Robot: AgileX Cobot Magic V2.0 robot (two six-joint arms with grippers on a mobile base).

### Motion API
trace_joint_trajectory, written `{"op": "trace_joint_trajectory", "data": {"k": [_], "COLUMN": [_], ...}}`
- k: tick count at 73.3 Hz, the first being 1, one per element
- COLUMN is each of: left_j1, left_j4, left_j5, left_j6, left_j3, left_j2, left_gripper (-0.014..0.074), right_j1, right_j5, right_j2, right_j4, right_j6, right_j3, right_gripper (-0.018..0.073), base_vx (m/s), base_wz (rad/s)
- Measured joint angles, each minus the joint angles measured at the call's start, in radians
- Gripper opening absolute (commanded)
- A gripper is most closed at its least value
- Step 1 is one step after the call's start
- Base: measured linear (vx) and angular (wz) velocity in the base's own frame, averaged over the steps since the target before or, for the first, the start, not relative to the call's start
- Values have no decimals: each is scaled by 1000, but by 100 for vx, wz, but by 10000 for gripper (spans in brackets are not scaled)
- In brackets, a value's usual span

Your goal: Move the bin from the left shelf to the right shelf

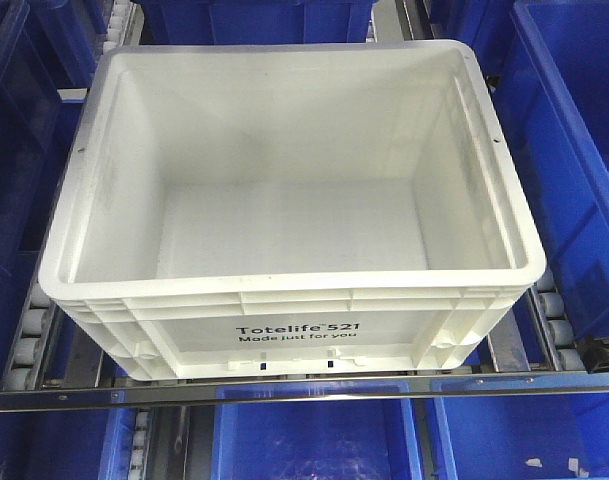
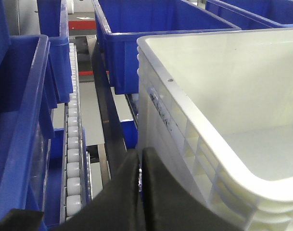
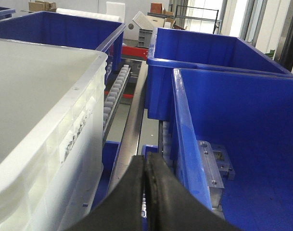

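Where rollers (image 1: 24, 345) run, white bin (image 1: 284, 190)

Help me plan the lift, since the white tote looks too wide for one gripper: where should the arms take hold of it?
Probably by the ribbed rim of the white tote, one arm on each short side. The left gripper and the right gripper, both shut, already sit in the gaps beside its side walls. The overhanging rim gives a ledge to catch under; the blue bin crowds the right.

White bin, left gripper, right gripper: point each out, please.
white bin (image 1: 299, 337): front view, printed front wall.
left gripper (image 2: 140, 166): left wrist view, seam between the closed fingertips.
right gripper (image 3: 145, 169): right wrist view, seam between the closed fingertips.
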Motion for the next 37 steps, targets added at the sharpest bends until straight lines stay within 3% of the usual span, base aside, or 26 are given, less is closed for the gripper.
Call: {"op": "trace_joint_trajectory", "data": {"k": [37], "left_j1": [0], "left_j4": [3], "left_j5": [-1], "left_j6": [3], "left_j3": [0], "left_j2": [-1], "left_gripper": [-8], "right_j1": [0], "right_j5": [11], "right_j2": [0], "right_j4": [10], "right_j6": [0], "right_j3": [0], "right_gripper": [-8], "base_vx": [0], "base_wz": [0]}}
